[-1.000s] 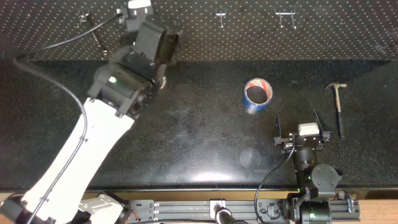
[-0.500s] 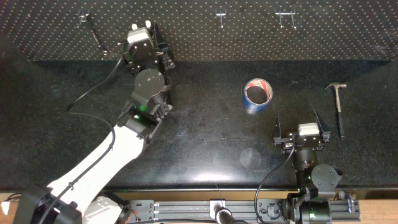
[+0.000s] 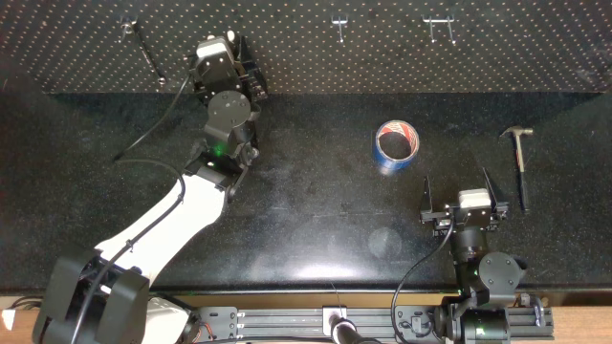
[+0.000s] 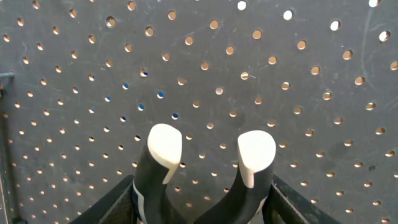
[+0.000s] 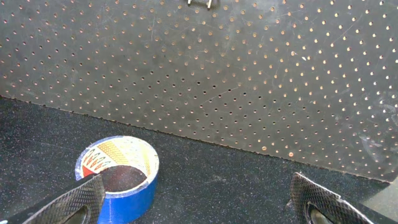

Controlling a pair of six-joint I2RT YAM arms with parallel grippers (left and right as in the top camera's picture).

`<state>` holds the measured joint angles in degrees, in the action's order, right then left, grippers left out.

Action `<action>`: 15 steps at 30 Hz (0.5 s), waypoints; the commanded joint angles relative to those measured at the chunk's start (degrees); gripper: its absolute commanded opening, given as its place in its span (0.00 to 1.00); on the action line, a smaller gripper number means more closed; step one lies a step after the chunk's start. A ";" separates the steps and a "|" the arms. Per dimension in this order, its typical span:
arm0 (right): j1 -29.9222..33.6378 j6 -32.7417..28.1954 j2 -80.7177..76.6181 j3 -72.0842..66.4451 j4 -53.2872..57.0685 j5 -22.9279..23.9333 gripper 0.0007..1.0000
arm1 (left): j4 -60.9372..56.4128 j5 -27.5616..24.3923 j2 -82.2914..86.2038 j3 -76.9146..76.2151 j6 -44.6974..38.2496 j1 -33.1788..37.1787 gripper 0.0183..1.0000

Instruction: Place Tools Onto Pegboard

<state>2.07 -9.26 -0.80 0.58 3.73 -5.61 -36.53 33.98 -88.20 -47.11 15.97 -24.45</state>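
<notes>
The left gripper (image 4: 211, 152) holds a tool with black-and-white handles, close against the black perforated pegboard (image 4: 280, 74). The right gripper (image 5: 199, 202), spread and empty, faces the blue roll of tape (image 5: 118, 171) on the black table (image 3: 306, 201). A steel-headed hammer (image 3: 519, 162) lies near, to its right.

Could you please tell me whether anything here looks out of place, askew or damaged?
Nothing looks spilled or damaged. The slim tool on the pegboard appears to hang at a slant rather than straight. The tape roll and the hammer lie on the worktop, not yet hung.
</notes>
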 commanded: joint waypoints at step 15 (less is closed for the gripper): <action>-0.44 0.87 0.46 -0.31 0.11 0.48 0.98 | 5.07 -1.92 -5.81 -0.09 6.56 2.47 0.82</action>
<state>2.07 -9.26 -0.80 0.58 3.73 -5.61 -31.31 33.36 -93.65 -47.11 21.71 -22.37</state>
